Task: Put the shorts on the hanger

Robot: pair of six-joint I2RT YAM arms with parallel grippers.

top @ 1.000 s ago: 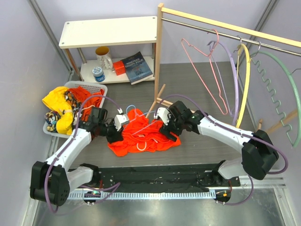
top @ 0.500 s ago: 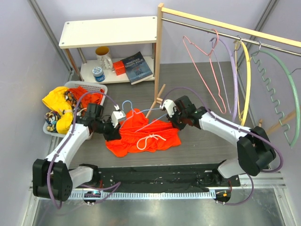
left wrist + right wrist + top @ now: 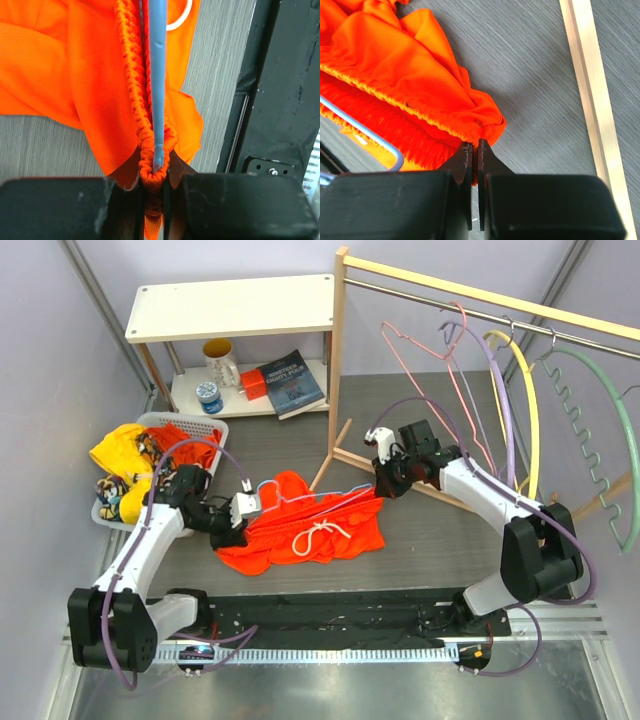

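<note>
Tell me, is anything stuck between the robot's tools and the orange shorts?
Nothing visible. The left tool pinches the shorts waistband with the blue hanger wire; the right tool pinches the waistband's other end.

Free room and obstacles on the desk [image 3: 420, 560]. The shorts [image 3: 310, 530] stretch across the centre between the left hand [image 3: 235, 530] and the right hand [image 3: 382, 480], both pinched on the waistband, so the span between them is blocked. The hanger [image 3: 300, 502] lies along that waistband. The basket [image 3: 190, 425] of clothes stands just beside the left arm, closing the left flank. The wooden rack post [image 3: 337, 360] and its slanted foot struts [image 3: 330, 465] rise just behind the shorts. The pink hanger [image 3: 440, 370] and lilac hanger [image 3: 497, 390] dangle over the right arm. Bare desk lies open in front of the shorts and behind the right hand.
</note>
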